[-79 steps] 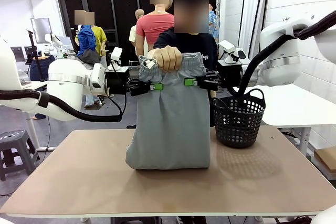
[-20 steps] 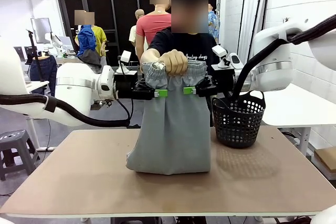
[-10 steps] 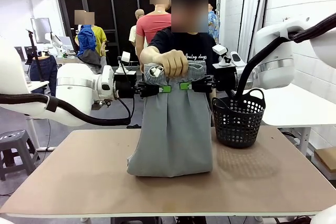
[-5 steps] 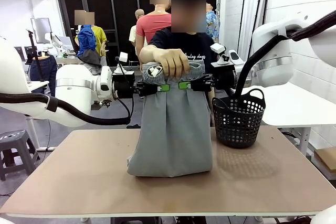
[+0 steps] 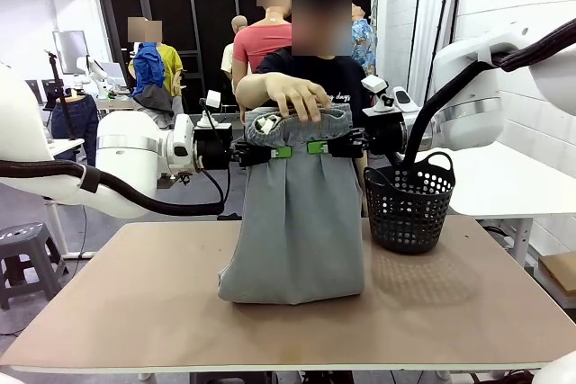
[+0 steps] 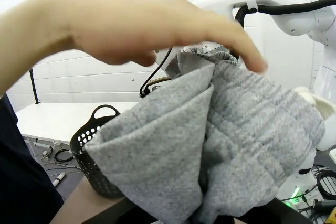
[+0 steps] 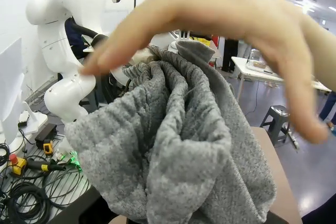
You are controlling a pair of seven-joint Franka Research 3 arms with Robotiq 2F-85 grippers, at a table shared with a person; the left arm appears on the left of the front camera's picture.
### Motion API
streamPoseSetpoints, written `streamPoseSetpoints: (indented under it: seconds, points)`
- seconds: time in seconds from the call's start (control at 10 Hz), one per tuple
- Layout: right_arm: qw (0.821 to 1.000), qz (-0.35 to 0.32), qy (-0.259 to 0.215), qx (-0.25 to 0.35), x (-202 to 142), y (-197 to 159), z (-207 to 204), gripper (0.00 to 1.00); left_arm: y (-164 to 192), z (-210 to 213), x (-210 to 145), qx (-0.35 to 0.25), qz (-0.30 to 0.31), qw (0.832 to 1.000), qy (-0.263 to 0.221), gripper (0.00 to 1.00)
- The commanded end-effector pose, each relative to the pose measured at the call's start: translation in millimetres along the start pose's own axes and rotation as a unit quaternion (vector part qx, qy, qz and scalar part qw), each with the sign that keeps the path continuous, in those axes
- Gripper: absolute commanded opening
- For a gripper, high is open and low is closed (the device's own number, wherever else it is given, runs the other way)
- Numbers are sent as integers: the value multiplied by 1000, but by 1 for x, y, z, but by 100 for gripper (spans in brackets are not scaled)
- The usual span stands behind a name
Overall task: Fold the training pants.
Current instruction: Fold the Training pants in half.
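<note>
Now the person's hand [image 5: 292,96] is opening and lifting off the training pants [image 5: 292,222], leaving both jaws clamping the waistband while the hem is resting on the tabletop [image 5: 135,312], ready for folding.

The training pants [image 5: 295,222], light grey soft fabric, hang upright from a bunched, gathered waistband with a bit of white drawstring showing at its top left, their smooth, flat lower end resting on the tabletop [image 5: 135,312].
</note>
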State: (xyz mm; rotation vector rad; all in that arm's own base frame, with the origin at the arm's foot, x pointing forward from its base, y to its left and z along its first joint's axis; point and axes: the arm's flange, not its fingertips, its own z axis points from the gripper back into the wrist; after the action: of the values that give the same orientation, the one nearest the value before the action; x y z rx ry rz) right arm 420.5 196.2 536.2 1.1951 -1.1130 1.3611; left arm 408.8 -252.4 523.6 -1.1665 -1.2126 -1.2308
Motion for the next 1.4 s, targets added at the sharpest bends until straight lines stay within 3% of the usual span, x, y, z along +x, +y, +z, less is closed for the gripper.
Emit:
streamPoseSetpoints:
  seconds: [0.0,1.3]
  points:
    - [1000,0,-2,0,1,1,1,0,0,0,3,3,-4,1000,3,0]
    - [1000,0,-2,0,1,1,1,0,0,0,3,3,-4,1000,3,0]
